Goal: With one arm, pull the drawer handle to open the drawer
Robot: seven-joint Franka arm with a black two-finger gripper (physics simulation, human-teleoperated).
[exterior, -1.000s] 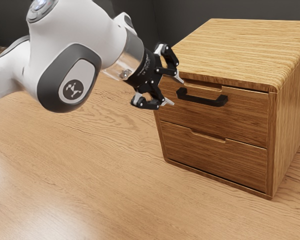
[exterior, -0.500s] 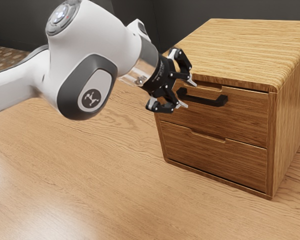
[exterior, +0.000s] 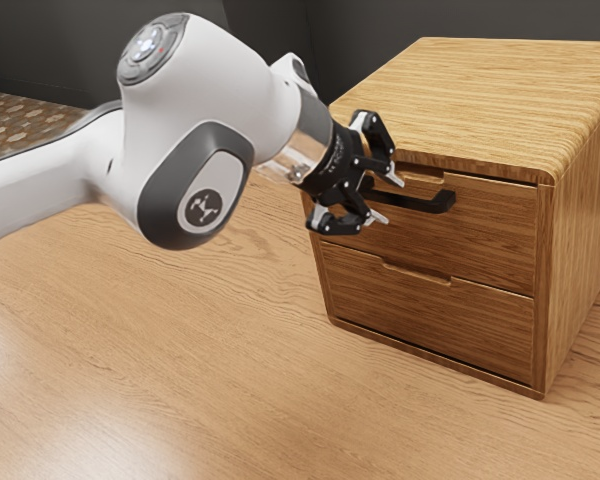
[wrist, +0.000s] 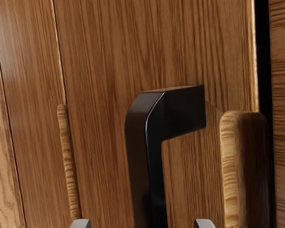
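A wooden cabinet (exterior: 480, 110) with two drawers stands at the exterior view's right. The top drawer (exterior: 480, 235) carries a black bar handle (exterior: 420, 202) and looks closed, flush with the cabinet front. My gripper (exterior: 380, 190) is open at the handle's left end, one finger above the bar and one below it, not pressing on it. In the wrist view the black handle (wrist: 154, 142) runs up the middle against the drawer front (wrist: 99, 71), and two fingertips (wrist: 80, 223) peek in on either side of it.
The lower drawer (exterior: 430, 310) has only a notch for a grip and is closed. The cabinet rests on a broad wooden tabletop (exterior: 180, 360) with free room at the exterior view's left and front. A dark wall stands behind.
My arm has moved toward the exterior view's right, carrying the open gripper from beside the cabinet's left edge onto the handle's left end. The drawer has not moved.
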